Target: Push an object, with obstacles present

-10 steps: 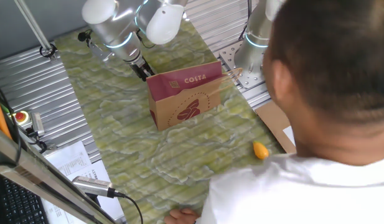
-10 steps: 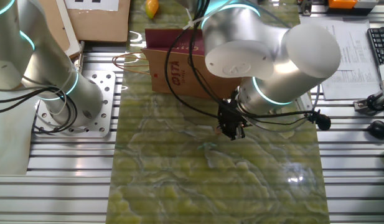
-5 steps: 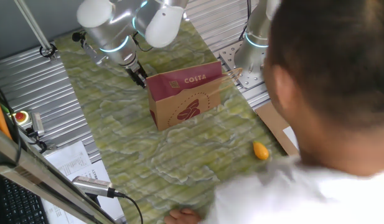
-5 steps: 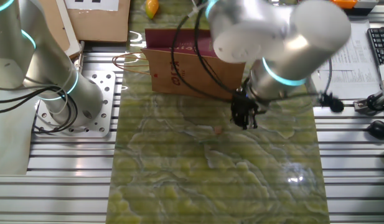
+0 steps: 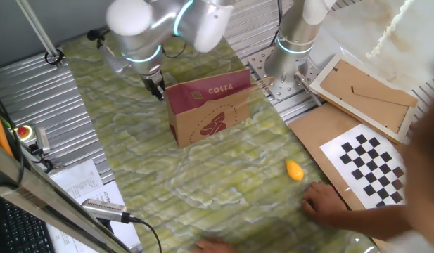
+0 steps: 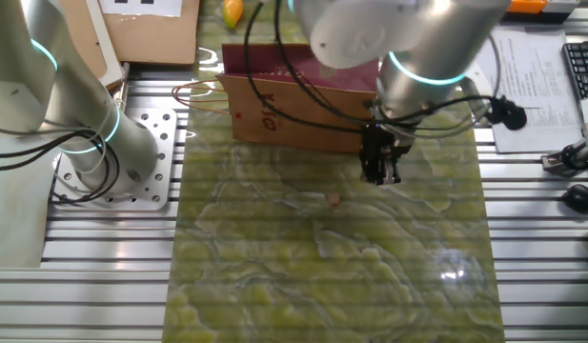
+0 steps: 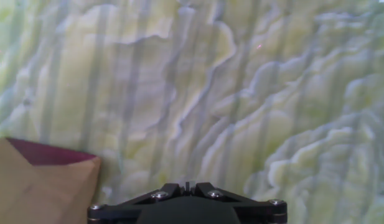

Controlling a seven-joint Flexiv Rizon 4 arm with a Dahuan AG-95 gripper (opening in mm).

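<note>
The object, a tiny pale tan cube (image 6: pixel 334 199), lies on the green mat in the other fixed view, apart from everything. My gripper (image 6: pixel 379 170) hangs to its right and slightly farther back, fingers down and shut, holding nothing. The obstacle, a brown paper bag (image 6: pixel 274 105) with a maroon band and COSTA lettering, stands just behind the gripper. In the one fixed view the gripper (image 5: pixel 159 92) sits by the bag's (image 5: pixel 209 109) far left corner, and I cannot make out the cube there. The hand view shows the fingertips (image 7: pixel 187 186) together over bare mat, with a bag corner (image 7: pixel 36 186) at lower left.
An orange-yellow lump (image 5: pixel 294 169) lies on the mat's near right, close to a person's hand (image 5: pixel 322 204). A checkerboard sheet (image 5: pixel 371 165) and a framed board (image 5: pixel 364 91) lie off the mat. A second arm's base (image 6: pixel 103 143) stands beside the mat.
My gripper has moved away from the cube, toward the bag's end. The cube stayed put. The person has leaned back in the one fixed view, uncovering the boards.
</note>
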